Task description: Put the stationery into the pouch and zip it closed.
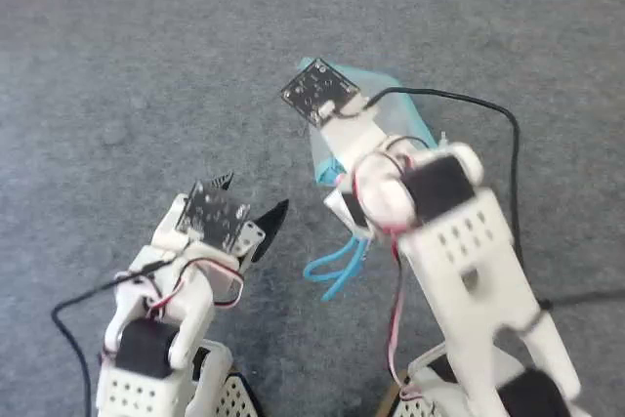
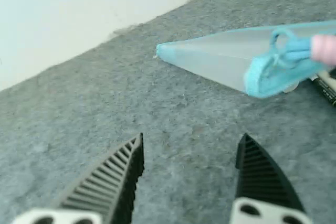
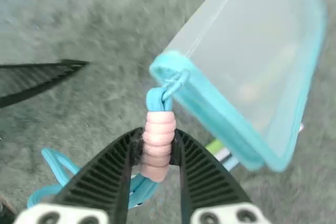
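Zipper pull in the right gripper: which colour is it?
The zipper pull is pale pink; the right wrist view shows it best.

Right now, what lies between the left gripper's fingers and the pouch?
The left gripper hovers with fingers open, apart from the pouch; only bare grey felt lies between, as the left wrist view shows.

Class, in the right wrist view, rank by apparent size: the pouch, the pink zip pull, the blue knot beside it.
1. pouch
2. pink zip pull, though nearest the camera
3. blue knot
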{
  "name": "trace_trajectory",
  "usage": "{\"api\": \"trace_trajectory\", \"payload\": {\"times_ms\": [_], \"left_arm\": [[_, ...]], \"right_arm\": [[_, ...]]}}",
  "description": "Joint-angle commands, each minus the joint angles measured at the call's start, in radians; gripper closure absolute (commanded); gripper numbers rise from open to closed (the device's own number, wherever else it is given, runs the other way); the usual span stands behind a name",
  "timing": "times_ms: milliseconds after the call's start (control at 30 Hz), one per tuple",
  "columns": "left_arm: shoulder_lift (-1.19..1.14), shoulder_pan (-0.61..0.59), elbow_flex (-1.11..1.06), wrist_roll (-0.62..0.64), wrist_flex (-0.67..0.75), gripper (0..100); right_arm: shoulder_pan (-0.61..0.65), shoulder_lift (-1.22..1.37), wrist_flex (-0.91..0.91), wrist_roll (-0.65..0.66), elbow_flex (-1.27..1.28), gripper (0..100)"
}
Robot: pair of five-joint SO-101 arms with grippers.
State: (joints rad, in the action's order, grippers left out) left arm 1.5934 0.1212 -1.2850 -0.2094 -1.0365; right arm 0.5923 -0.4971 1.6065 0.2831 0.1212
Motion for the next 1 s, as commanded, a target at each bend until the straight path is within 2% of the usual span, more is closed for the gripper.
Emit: {"api": "trace_trajectory", "payload": {"times_ms": [0,300,533,733,967], "left_arm": [[-0.219,0.018,0.166,0.087,0.061,73],[-0.244,0.02,0.225,0.126,0.057,73],[-0.247,0.126,0.197,0.152,0.06,73],[-0.247,0.124,0.14,0.158,0.121,74],[-0.249,0.126,0.119,0.158,0.135,75]], "right_arm": [[0.028,-0.153,-0.051,-0.012,0.046,99.1],[0.028,-0.228,-0.163,0.015,0.236,99.1],[0.047,-0.236,-0.188,0.011,0.221,99.1],[0.105,-0.239,-0.143,0.012,0.186,99.1],[0.105,-0.239,-0.13,0.012,0.169,99.1]]}}
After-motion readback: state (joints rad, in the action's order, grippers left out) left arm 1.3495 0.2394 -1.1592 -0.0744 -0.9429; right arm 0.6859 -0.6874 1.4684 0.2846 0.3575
